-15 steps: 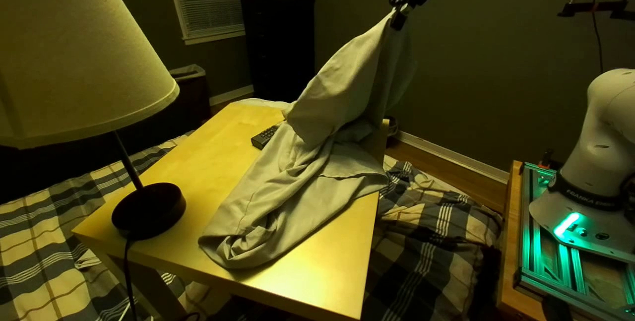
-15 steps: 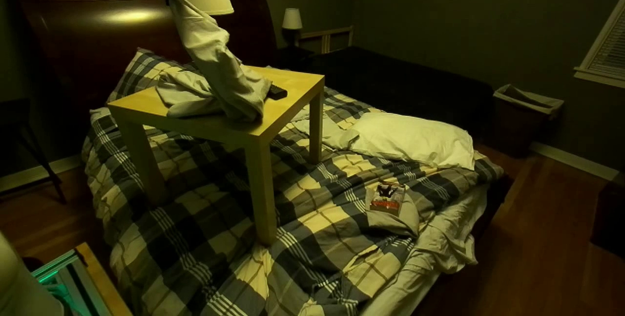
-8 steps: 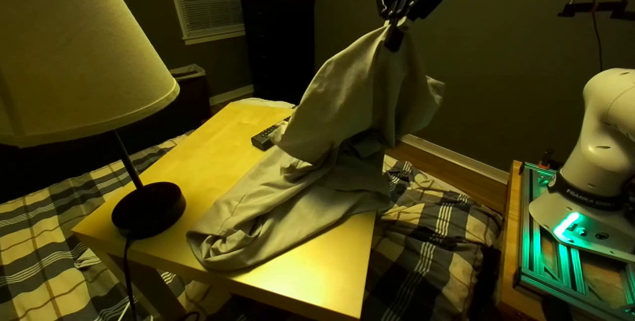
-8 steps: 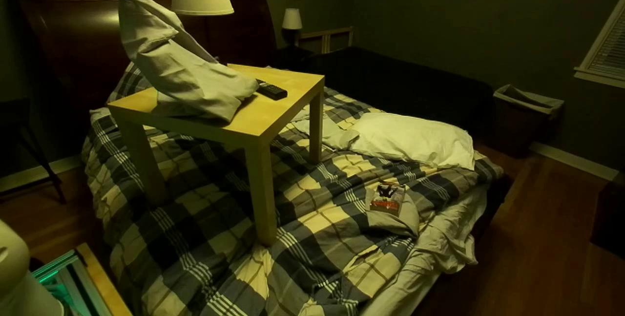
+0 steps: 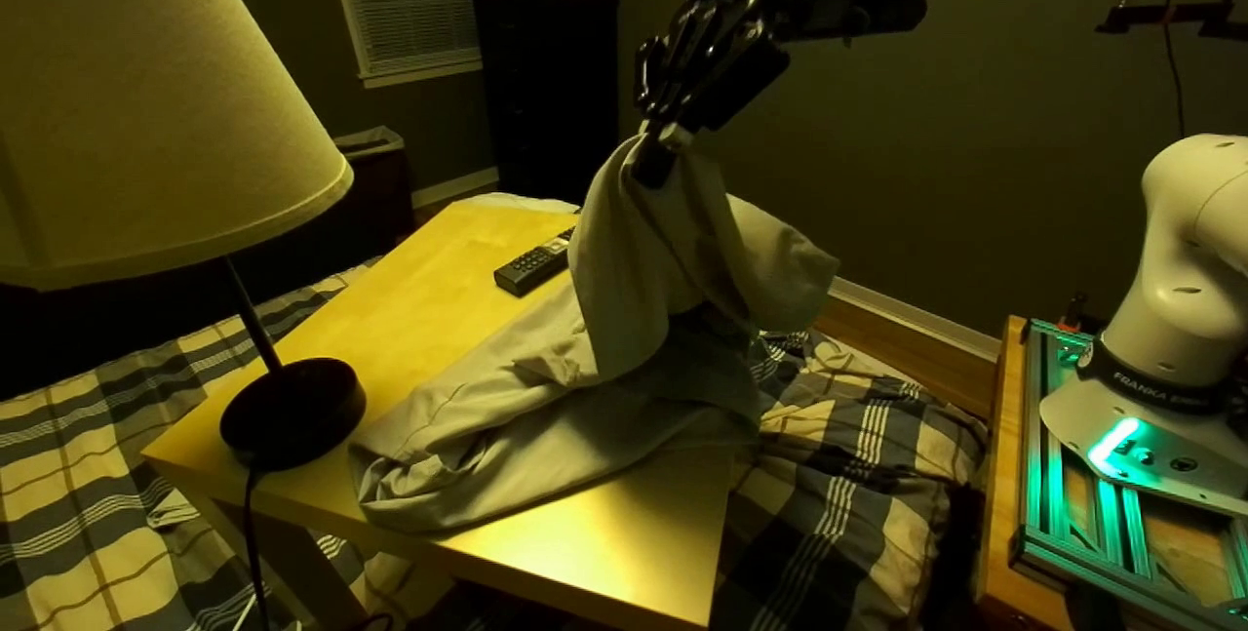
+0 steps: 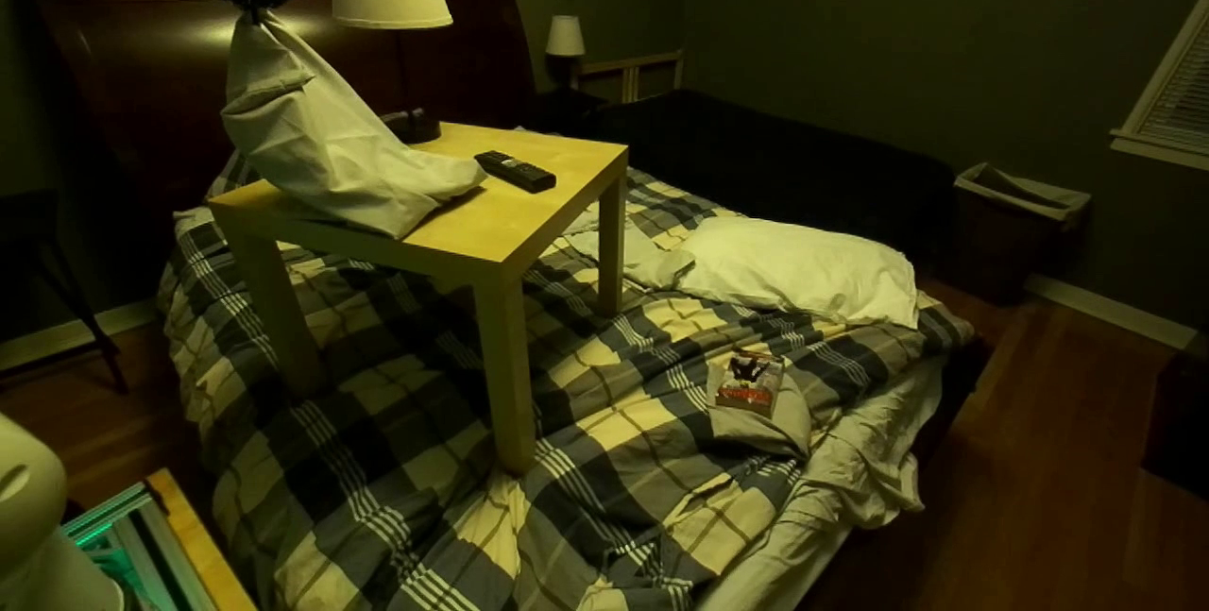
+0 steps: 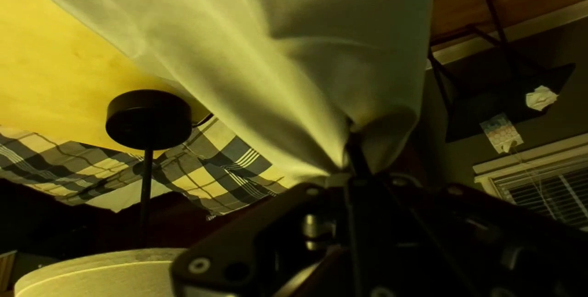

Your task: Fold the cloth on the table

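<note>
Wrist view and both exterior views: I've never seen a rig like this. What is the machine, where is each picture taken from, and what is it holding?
The machine is one robot arm, ending in a dark pinching tool. The exterior views look on from outside the robot, from different places. The wrist view is taken near the tool; there the lamp appears upside down.

The tool is closed on the cloth, holding part of it up while more of it lies rumpled on the table. Also on the table are the lamp and what looks like a remote. The table stands on a bed.
</note>
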`<move>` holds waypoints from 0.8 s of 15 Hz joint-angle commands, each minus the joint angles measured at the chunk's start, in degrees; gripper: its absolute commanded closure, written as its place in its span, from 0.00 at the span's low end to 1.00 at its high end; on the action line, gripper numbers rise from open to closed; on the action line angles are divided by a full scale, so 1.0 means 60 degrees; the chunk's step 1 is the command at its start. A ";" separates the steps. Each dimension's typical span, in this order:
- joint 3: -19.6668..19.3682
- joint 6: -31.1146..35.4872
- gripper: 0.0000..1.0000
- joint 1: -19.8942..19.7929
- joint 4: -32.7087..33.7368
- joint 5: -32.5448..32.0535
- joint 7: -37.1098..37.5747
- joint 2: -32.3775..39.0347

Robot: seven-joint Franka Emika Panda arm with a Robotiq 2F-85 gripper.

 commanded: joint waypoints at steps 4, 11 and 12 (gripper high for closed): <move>0.0552 0.2403 1.00 0.0043 0.0980 -0.2603 0.1777 0.2297; 0.0162 0.3552 1.00 0.1085 0.2292 -0.6549 0.5083 0.4415; 0.0044 0.3472 1.00 0.1297 0.2479 -0.6963 0.5433 0.4686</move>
